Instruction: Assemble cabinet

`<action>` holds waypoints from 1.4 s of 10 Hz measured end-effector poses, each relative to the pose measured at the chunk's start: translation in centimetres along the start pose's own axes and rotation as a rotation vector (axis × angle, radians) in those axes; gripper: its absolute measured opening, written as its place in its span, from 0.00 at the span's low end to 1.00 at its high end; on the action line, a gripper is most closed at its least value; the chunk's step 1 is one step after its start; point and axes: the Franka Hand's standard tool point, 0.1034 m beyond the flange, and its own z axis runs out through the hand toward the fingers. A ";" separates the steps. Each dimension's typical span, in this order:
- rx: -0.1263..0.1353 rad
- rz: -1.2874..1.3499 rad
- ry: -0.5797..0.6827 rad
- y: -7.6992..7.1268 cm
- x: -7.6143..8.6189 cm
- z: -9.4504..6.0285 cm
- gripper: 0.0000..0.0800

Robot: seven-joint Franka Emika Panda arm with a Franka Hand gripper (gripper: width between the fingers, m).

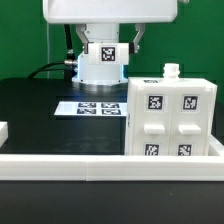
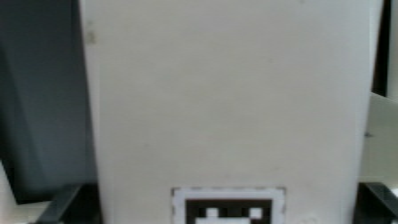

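Note:
The large white cabinet box (image 1: 170,120) stands upright at the exterior view's right and carries several black-and-white tags on its front. A small white knob (image 1: 171,71) sticks up from its top. My gripper (image 1: 104,48) is at the back, left of the box, and is shut on a white cabinet panel (image 1: 100,68) with a tag on its face. In the wrist view the panel (image 2: 222,100) fills the middle between my dark fingers (image 2: 63,205), with its tag (image 2: 231,207) near the jaws. My gripper (image 2: 222,212) holds it by its sides.
The marker board (image 1: 95,107) lies flat on the black table just in front of the held panel. A long white rail (image 1: 100,165) runs along the table's front edge. A white corner piece (image 1: 4,130) shows at the exterior view's far left.

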 end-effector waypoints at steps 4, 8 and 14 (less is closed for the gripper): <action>0.009 -0.010 0.013 -5.8 1.5 -1.1 0.70; 0.013 -0.060 0.015 -9.5 4.6 -1.5 0.70; 0.006 -0.071 -0.003 -8.7 4.3 -0.1 0.70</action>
